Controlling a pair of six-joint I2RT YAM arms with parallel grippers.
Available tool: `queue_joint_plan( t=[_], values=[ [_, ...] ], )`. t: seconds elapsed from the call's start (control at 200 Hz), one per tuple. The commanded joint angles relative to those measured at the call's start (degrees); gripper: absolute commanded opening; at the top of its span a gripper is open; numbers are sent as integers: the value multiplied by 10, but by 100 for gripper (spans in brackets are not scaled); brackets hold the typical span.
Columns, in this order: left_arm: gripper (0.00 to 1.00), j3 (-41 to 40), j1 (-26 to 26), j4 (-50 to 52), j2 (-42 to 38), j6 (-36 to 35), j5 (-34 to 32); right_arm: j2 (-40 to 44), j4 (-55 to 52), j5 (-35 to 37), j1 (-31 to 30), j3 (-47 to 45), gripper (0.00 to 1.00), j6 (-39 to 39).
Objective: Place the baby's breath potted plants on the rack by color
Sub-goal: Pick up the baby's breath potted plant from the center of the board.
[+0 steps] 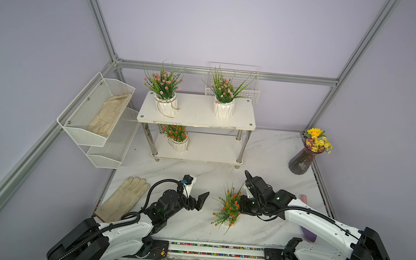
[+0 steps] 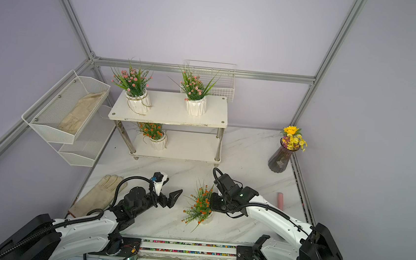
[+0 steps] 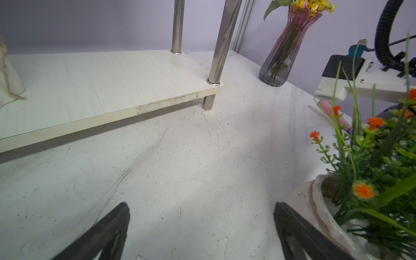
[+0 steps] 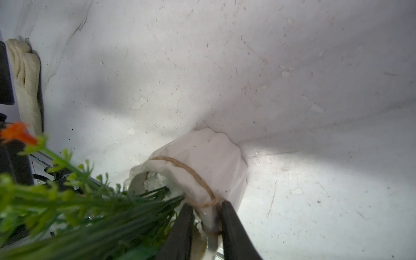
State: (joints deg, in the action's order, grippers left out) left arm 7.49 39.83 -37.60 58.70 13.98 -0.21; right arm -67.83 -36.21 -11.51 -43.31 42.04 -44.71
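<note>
So, scuffed white marble desk (image 1: 272, 151), lilac walls (image 1: 223, 29). In front of the rack (image 1: 198, 115), the right end effector (image 4: 207, 204) straddles the rim of the orange potted plant (image 4: 211, 155); the left end effector (image 3: 201, 204) gapes wide, empty.

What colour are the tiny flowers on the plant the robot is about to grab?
Orange, seen best in a top view on the plant at the right gripper.

We see plain lilac walls (image 1: 224, 21) framed by silver aluminium rails (image 1: 296, 79) around a white marble-patterned surface (image 1: 272, 151).
</note>
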Motion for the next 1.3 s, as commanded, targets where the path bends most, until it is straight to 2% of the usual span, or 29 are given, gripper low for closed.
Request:
queue_joint_plan(
  t=[0.0,0.155,0.335,0.435,0.855,1.135,1.295],
  values=[
    [100,-8,2,-26,-2,2,-14,-8,19,-3,-6,-6,25,-10],
    [100,-8,2,-26,-2,2,-9,-9,17,6,-6,-5,17,-9],
    [100,-16,3,-19,-31,5,-16,-30,20,13,-6,-2,17,-2],
    [100,-20,3,-5,-57,7,-22,-33,9,18,-6,9,13,3],
    [100,-51,5,24,-173,8,-15,-54,-8,40,-5,113,10,36],
    [100,-56,6,25,-175,6,-9,-95,-5,34,16,163,9,64],
    [100,-49,9,7,-143,0,25,-104,-8,25,34,191,9,79]
  ],
)
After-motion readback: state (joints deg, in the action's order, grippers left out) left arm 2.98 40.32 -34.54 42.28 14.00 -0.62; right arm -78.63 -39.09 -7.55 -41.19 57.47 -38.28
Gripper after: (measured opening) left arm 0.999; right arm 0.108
